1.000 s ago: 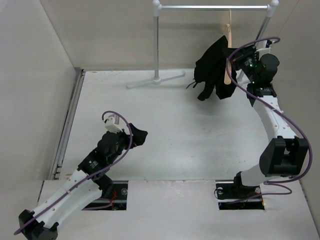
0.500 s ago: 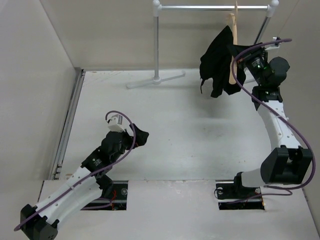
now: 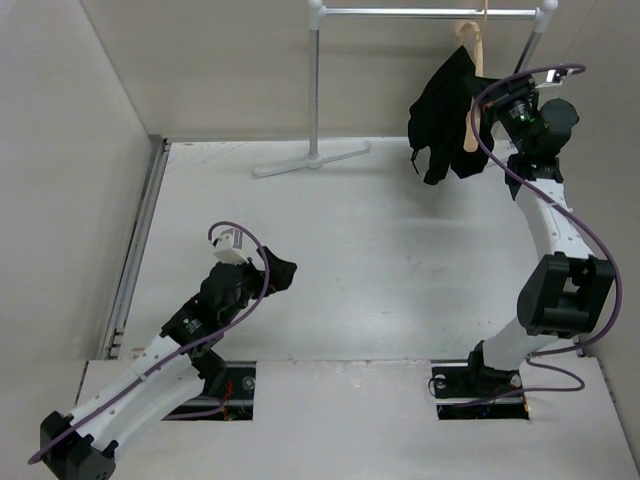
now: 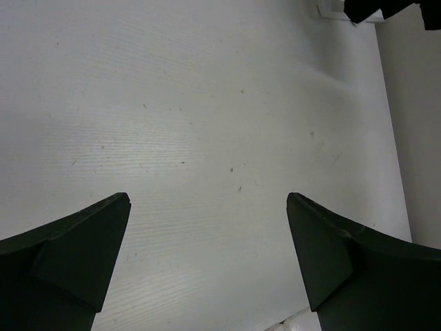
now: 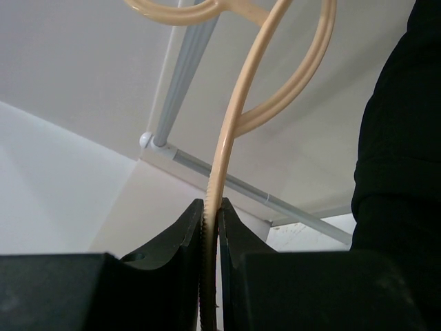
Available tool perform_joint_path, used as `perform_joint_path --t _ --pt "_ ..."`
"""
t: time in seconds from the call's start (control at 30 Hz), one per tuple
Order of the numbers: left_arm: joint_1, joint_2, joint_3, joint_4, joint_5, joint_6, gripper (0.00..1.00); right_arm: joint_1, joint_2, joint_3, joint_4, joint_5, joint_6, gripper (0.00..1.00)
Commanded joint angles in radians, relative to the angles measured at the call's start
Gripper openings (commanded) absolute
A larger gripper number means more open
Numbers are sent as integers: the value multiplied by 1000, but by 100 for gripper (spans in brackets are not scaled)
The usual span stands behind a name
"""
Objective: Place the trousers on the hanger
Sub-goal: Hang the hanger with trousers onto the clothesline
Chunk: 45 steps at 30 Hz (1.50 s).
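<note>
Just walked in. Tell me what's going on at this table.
The right claw is shut on the tan wooden hanger, holding it up at the grey garment rail at the far right of the table. The black trousers are draped over the hanger and hang down from it. The hanger's hook is up by the rail's bar; whether it has caught on it is not clear. The left claw is open and empty, over bare table at the near left.

trousers: plain black soft cloth; bunched, draped over the hanger and hanging down in loose folds, in the air | hanger: slim, curved, light tan; tilted steeply, top just under the rail; thin bar pinched in the right gripper
</note>
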Motion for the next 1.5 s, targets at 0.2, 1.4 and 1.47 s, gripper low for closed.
perform_joint_path --t 0.2,1.4,1.47 --pt "10 6 35 -11 -49 -3 100 -49 -4 -40 191 33 8 12" --pt "4 14 41 3 -66 3 100 -41 82 63 113 98 -10 16" --pt "1 15 41 5 -66 3 100 -35 49 11 116 110 -22 19"
